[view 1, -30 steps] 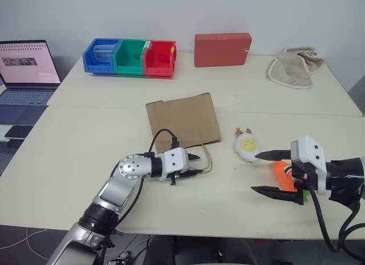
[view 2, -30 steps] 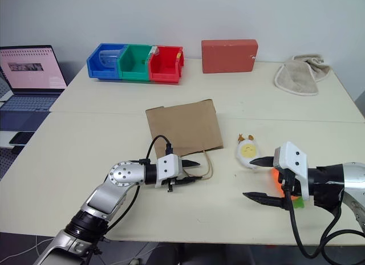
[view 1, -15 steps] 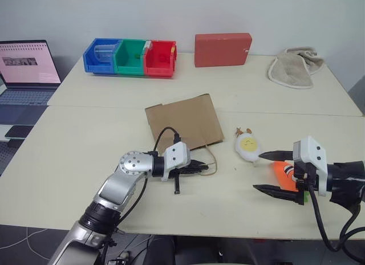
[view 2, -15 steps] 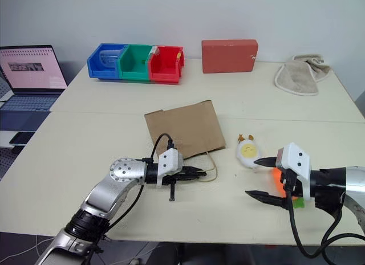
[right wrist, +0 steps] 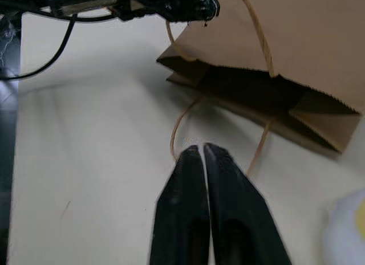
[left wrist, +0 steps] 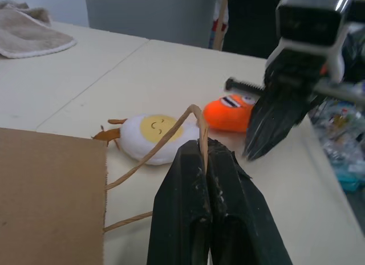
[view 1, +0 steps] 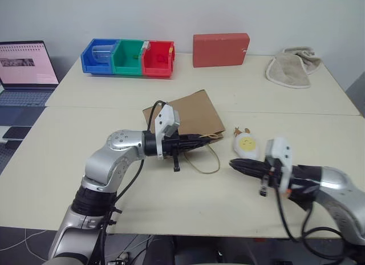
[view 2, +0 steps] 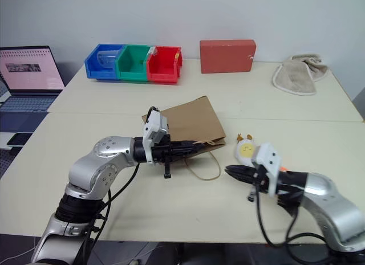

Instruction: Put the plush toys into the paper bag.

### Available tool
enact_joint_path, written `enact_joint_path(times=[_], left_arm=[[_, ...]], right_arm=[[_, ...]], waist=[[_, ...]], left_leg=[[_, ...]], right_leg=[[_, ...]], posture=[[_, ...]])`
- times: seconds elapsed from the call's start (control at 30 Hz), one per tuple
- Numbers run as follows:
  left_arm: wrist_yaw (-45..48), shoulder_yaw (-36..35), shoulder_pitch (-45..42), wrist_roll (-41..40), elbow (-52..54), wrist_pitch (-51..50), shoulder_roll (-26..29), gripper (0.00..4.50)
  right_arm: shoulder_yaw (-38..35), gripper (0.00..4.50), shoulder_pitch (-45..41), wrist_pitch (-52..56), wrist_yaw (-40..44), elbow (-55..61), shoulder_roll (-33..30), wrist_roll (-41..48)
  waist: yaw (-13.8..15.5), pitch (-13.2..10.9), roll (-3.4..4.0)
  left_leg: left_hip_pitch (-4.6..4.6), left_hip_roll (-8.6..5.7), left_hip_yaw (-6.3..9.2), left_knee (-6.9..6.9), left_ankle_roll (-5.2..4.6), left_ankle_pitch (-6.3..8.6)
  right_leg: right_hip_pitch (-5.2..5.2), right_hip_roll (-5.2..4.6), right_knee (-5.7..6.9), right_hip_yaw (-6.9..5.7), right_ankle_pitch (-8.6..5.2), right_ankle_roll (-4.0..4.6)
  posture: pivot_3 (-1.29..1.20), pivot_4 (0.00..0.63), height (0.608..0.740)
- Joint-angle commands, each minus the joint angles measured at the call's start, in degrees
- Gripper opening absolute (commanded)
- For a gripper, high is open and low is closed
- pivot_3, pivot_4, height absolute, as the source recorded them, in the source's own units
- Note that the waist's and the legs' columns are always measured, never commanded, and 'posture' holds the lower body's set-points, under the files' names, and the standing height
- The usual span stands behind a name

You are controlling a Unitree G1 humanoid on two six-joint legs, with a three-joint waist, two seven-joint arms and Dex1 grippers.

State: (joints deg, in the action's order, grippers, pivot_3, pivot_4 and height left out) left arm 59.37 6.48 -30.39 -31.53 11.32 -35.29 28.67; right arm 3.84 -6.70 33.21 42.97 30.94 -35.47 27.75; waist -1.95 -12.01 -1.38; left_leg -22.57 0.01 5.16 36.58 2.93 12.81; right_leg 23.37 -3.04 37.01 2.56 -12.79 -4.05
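Note:
The brown paper bag lies mid-table with its mouth toward me. My left gripper is shut on the bag's upper loop handle and holds it raised, so the mouth gapes a little. The lower handle lies on the table. My right gripper is shut, its tips still short of the end of that loop. The white egg plush lies just behind the right gripper. The orange carrot plush rests beside the egg, mostly hidden under the right arm in the head views.
Blue, green and red bins, a red block and a beige towel line the far table edge. A laptop stands at the left. A seam crosses the tabletop behind the bag.
My left gripper rose with the upper handle, lifting the bag's mouth. My right gripper went from wide open to shut and moved left, off the carrot, toward the lower handle loop.

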Motion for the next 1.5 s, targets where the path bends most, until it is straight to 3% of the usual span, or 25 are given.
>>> enact_joint_path(times=[0.03, 0.2, 0.47, 0.77, 1.2, 1.5], left_arm=[[-0.4, -2.2, -2.0, -2.7, 1.2, -2.7, 0.7, 0.00], [-1.7, -3.4, -3.4, -4.7, 1.0, -5.3, 0.2, 0.00], [-2.5, -4.0, -4.4, -6.7, 1.9, -7.8, 1.1, 0.00], [-4.2, -8.1, -11.6, -4.9, -0.6, -5.0, 4.5, 0.00], [-4.8, -6.7, -25.0, 10.1, -8.8, 14.9, 8.1, 0.00], [-3.7, -3.9, -23.3, 14.3, -8.9, 19.5, 7.8, 0.00]], right_arm=[[6.7, 0.04, -4.9, -8.5, -6.4, -8.3, 7.8, -9.2], [14.0, 0.04, -11.0, -17.7, -11.8, -21.1, 17.8, -19.3], [14.4, 0.04, -18.3, -26.7, -20.6, -40.0, 28.7, -27.6], [15.5, 0.04, -15.6, -21.5, -20.7, -41.5, 29.5, -30.1], [16.3, 0.04, -13.7, -18.1, -19.9, -39.0, 29.9, -31.3], [16.2, 0.04, -13.9, -17.4, -19.4, -38.8, 29.8, -31.6]], waist=[[0.0, 0.0, 0.01], [0.0, 0.0, 0.00], [0.0, 0.0, 0.01], [0.0, 0.0, 0.01], [0.0, 0.0, 0.02], [-0.1, 0.0, 0.02]], left_leg=[[-0.01, 0.01, 0.01, 0.03, 0.00, 0.00], [-0.05, -0.01, 0.06, 0.02, 0.01, 0.00], [-0.08, -0.05, 0.16, 0.01, 0.01, 0.00], [-0.05, -0.05, 0.25, -0.02, 0.01, 0.00], [-0.05, -0.07, 0.26, -0.08, 0.02, 0.00], [-0.04, -0.06, 0.25, -0.09, 0.01, 0.00]], right_leg=[[0.00, 0.03, 0.00, 0.00, 0.00, 0.01], [0.01, 0.02, -0.01, -0.01, 0.01, 0.02], [0.03, 0.01, 0.00, -0.05, 0.10, 0.16], [0.00, 0.02, 0.02, -0.11, 0.06, 0.14], [0.00, 0.02, -0.02, -0.13, 0.03, 0.09], [0.00, 0.02, -0.01, -0.12, 0.03, 0.09]], posture=[[0.00, 0.150, 0.740], [0.00, 0.150, 0.740], [0.00, 0.150, 0.740], [0.00, 0.150, 0.740], [0.00, 0.150, 0.740], [0.00, 0.150, 0.740]])
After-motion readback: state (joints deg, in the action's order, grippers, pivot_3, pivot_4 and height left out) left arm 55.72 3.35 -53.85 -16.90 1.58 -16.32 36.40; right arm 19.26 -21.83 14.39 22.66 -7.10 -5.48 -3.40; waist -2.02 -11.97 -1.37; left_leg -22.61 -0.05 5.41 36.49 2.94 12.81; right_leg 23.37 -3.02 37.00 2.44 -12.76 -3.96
